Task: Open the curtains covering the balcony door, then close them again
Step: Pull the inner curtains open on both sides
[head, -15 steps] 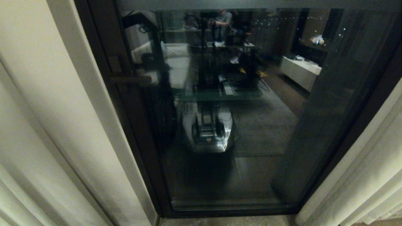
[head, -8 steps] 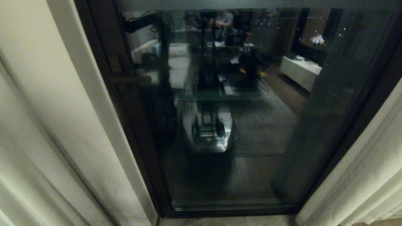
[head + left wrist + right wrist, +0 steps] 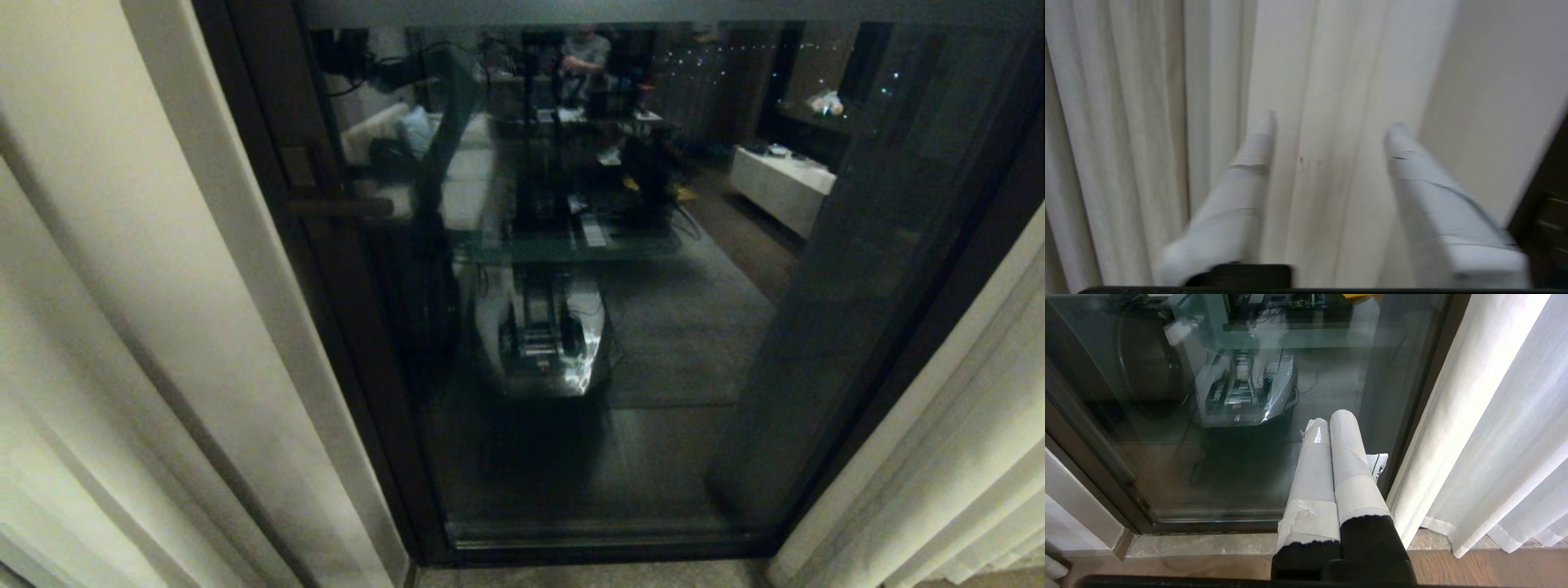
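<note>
1. You've got the balcony door uncovered in the head view, its dark frame and big pane reflecting the room behind you.

2. The curtains are drawn aside: one cream panel hangs to the left of the balcony door, the other to its right, both clear of the glass.

3. Your left gripper is out of the head view, but its wrist camera puts it right in front of the left panel, pointing into the pleats.

4. Its jaws stand apart, roughly half spread, with a flat fold of fabric showing in the gap between them. The taped fingers pinch nothing; whether the tips touch the cloth you cannot tell, as that view is blurred.

5. The dark door frame peeks in at one edge of that wrist view, so the left gripper sits on the curtain just beside the balcony door's frame.

6. Your right gripper hangs low in front of the balcony door, near its bottom rail, jaws pressed together and holding nothing.

7. The right panel falls just beside that gripper, on the side away from the glass, its hem reaching the floor. Gripper and fabric are close but apart.
</note>
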Available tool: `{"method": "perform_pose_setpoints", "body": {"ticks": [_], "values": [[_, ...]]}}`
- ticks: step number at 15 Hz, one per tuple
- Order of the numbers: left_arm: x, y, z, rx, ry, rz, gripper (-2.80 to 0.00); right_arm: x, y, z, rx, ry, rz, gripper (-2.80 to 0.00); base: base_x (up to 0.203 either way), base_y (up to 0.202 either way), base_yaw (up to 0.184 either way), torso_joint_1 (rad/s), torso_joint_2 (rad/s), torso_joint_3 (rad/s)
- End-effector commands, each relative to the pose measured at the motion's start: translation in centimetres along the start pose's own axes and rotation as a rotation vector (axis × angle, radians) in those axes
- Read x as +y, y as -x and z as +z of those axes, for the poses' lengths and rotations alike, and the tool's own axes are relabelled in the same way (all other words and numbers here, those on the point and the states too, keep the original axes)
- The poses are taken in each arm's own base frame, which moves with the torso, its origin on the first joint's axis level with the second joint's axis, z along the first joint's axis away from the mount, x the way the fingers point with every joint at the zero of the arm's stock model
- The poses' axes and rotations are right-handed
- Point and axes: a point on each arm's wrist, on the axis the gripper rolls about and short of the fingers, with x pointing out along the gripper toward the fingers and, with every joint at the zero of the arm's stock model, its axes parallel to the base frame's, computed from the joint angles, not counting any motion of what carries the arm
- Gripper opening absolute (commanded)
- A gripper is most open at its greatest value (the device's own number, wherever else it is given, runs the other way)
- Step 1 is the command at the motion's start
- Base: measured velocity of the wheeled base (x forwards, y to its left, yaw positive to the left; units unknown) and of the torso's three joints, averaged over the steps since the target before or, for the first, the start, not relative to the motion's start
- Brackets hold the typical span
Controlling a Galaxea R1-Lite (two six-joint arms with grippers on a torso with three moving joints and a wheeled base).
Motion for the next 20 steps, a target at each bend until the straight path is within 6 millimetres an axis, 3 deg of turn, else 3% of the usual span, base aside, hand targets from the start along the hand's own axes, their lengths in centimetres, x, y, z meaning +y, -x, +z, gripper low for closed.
{"method": "perform_pose_setpoints", "body": {"ticks": [1, 12, 20], "values": [[-2.0, 2.1, 0.3, -0.039, -0.018, -0.023, -2.80, 0.0, 0.0, 0.0, -0.001, 0.000, 0.000, -2.80, 0.000, 0.000, 0.000, 0.000, 0.00, 0.000], [-4.7, 8.8, -6.8, 0.033, 0.056, -0.053, -2.80, 0.0, 0.0, 0.0, -0.001, 0.000, 0.000, -2.80, 0.000, 0.000, 0.000, 0.000, 0.00, 0.000], [-7.3, 8.9, -7.7, 0.117, 0.205, -0.557, -2.80, 0.0, 0.0, 0.0, -0.001, 0.000, 0.000, -2.80, 0.000, 0.000, 0.000, 0.000, 0.00, 0.000]]}}
